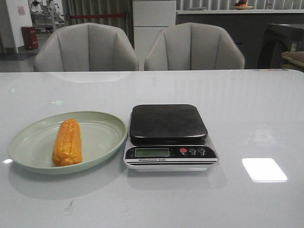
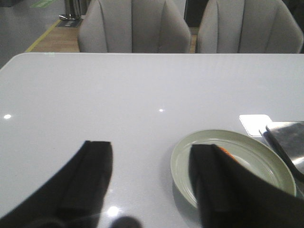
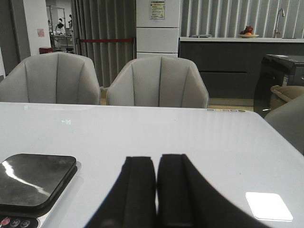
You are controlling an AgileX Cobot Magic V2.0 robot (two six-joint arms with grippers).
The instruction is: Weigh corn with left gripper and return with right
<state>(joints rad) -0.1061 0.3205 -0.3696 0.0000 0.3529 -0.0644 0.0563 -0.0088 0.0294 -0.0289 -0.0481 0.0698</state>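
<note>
Nothing has been weighed yet, as far as I can judge: the orange-yellow cob of corn (image 1: 67, 142) lies lengthwise in the shallow pale-green round plate (image 1: 104, 124) on the glossy white table (image 1: 256, 114), and the dark square platform of the silver kitchen scale (image 1: 167, 123) just beside the plate's right rim is bare. From the front neither arm shows over the table at all. The left gripper (image 2: 152, 156) hangs with its two black fingers spread wide, nothing between them; one finger sits in front of the plate, and only a small orange sliver of the corn peeks past it in the left wrist view. The right gripper (image 3: 156, 187) is off to the far side of the scale, its black fingers pressed together with just a thin seam between them, holding nothing. So the whole job looks to be ahead: the left gripper has to come down over the corn, take it, and set it on the platform, and then the right one must carry it back to the plate.
</note>
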